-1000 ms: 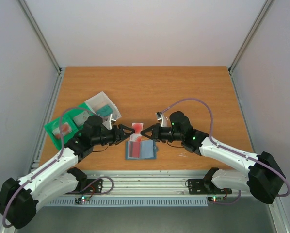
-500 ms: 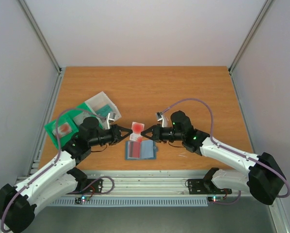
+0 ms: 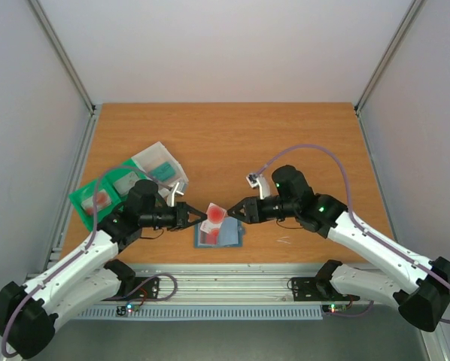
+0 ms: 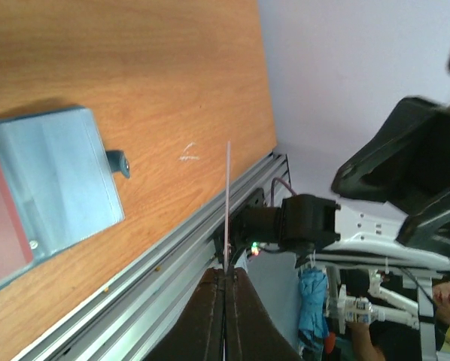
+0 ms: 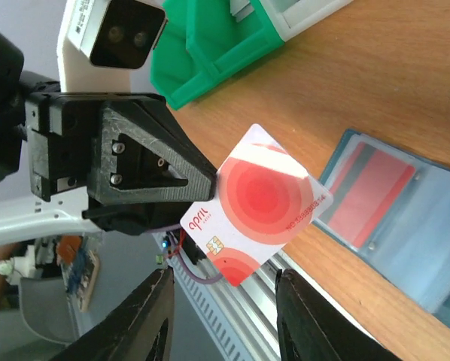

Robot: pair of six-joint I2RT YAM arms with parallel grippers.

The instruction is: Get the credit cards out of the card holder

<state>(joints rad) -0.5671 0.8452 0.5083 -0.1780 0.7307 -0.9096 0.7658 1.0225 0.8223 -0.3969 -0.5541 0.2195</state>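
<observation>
Top view: left gripper [image 3: 198, 216] is clamped tight on the card with the red circle [image 3: 215, 214], held up above the open card holder [image 3: 229, 236], which lies on the table [image 3: 285, 135]. Right gripper [image 3: 232, 211] is partly open next to it.
Left wrist: that card shows edge-on between the closed fingers [image 4: 210, 316].
Right wrist: its fingers are spread and grip nothing. 1 pink card [image 5: 372, 197] sits in the holder.

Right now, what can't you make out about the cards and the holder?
- How many cards sit in the card holder: too small in the top view; cut off by the left edge in the left wrist view and by the right edge in the right wrist view.
- Face of the held card: edge-on in the left wrist view.
- Holder's far edge: covered by that card and the left end effector in the top view.
</observation>
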